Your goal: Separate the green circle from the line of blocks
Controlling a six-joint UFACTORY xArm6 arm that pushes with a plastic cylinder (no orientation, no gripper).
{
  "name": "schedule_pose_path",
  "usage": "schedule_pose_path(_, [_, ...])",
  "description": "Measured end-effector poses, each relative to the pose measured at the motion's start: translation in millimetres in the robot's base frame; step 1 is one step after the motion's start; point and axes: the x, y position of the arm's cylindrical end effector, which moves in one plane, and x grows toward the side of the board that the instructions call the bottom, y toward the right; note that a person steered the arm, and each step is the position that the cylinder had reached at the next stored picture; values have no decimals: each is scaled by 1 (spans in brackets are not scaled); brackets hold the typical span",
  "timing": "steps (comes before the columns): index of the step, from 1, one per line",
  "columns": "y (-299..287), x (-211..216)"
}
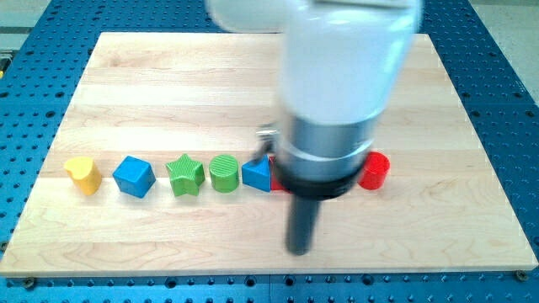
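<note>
A line of blocks runs across the wooden board [152, 93]. From the view's left: a yellow heart [82, 174], a blue cube [134, 176], a green star [185, 175], the green circle [224, 172], a blue triangle [257, 173], a red block [277, 182] mostly hidden behind the arm, and a red cylinder [375, 169]. My tip [301, 250] is moving below the line, right of the blue triangle and well right of the green circle. It touches no block.
The arm's large white and grey body [337, 93] covers the middle of the board and hides part of the line. A blue perforated table [505, 101] surrounds the board.
</note>
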Motion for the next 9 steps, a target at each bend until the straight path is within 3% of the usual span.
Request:
schedule_pose_path(1, [-87, 3])
schedule_pose_path(2, [-97, -5])
schedule_pose_path(6, [-75, -60])
schedule_pose_path(8, [-66, -97])
schedule_pose_path(9, [-58, -135])
